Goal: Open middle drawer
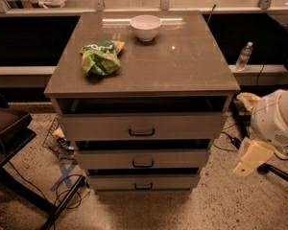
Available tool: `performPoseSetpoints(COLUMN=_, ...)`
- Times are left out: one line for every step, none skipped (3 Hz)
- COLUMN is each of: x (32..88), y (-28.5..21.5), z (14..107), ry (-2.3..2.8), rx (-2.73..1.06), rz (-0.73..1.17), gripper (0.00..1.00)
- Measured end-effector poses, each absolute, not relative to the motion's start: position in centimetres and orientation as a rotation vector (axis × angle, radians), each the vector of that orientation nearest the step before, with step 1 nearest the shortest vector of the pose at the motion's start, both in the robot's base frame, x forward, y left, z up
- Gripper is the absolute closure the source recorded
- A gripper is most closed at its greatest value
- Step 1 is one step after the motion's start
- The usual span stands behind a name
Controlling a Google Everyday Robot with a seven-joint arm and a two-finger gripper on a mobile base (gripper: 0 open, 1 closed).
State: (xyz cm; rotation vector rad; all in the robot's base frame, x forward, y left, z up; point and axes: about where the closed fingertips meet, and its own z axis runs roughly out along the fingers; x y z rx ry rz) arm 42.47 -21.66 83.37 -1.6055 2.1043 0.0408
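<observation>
The gripper (252, 158), a pale yellow, blocky piece hanging below the robot's rounded white arm shell (278, 116), sits low at the right edge of the view, over the speckled stone floor (216, 205) and clear of the cabinet; whether it is open or shut cannot be told, and it holds nothing that shows. The middle drawer (143, 158), a wide, shallow grey-beige drawer with a flat matte front and a small dark bar handle at its centre, lies to the left of the gripper at about its height, well apart from it, with a dark gap along its top edge. Just above that drawer is a taller-fronted grey-beige drawer (182, 127) with a bigger dark handle, and below it a thinner-fronted drawer (173, 181). Up and to the left of the gripper, the smooth, faintly glossy brown counter (182, 66) carries a round white bowl (145, 27) at the back and a crumpled green snack bag (102, 56) with white lettering too small to read. Above the gripper a clear plastic water bottle (244, 56) stands upright on a ledge.
</observation>
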Motion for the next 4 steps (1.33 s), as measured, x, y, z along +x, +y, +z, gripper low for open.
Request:
performPoseSetpoints(x=44.2, y=-22.0, z=83.8, ry=2.057, rx=-1.561, rz=-0.029, gripper=0.00)
performPoseSetpoints(x=44.3, y=-21.8, z=83.5, ry=2.060, rx=-1.553, rz=-0.024, gripper=0.00)
performPoseSetpoints(x=44.6, y=-21.2, z=81.2, ry=2.071, rx=-1.505, rz=0.011, gripper=0.00)
performPoseSetpoints(x=44.6, y=-19.8, z=74.9, ry=2.078, rx=-1.493, rz=0.072, gripper=0.00)
